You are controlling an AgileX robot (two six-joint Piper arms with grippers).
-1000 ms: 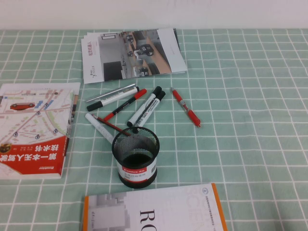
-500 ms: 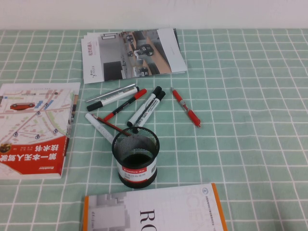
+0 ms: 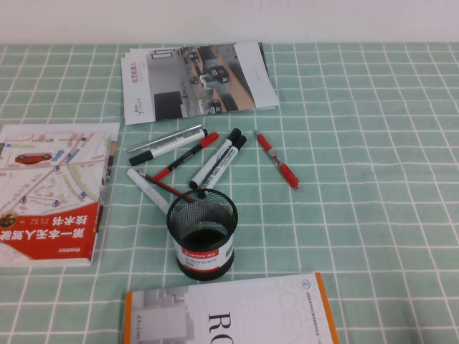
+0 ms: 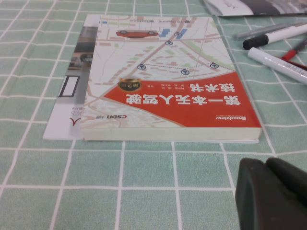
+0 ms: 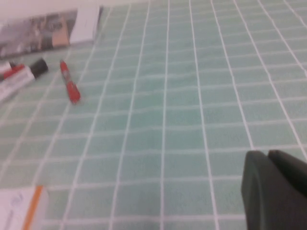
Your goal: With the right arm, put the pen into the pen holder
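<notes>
A green checked tablecloth [image 3: 373, 143] covers the whole table. On it, the red-and-white book [image 3: 50, 193] lies at nine o'clock in the high view, a stack of brochures [image 3: 197, 80] at twelve, and an orange-edged booklet [image 3: 229, 312] at six. Just above that booklet stands the pen holder [image 3: 202, 235], upright (its mesh cup holds no pens). A cluster of markers [image 3: 190, 161] fans out from its eleven o'clock side, one white marker [image 3: 147, 188] reaching down beside the rim. The pen [image 3: 277, 160] lies flat at the holder's one o'clock, well apart from it and just right of the black-capped markers.

Only the right arm just enters the high view, at the bottom right edge. The left gripper [image 4: 273, 194] hangs near the book's corner; the right gripper [image 5: 274, 189] hovers over bare cloth, far from the pen [image 5: 69, 87]. Both grippers are shut and empty.
</notes>
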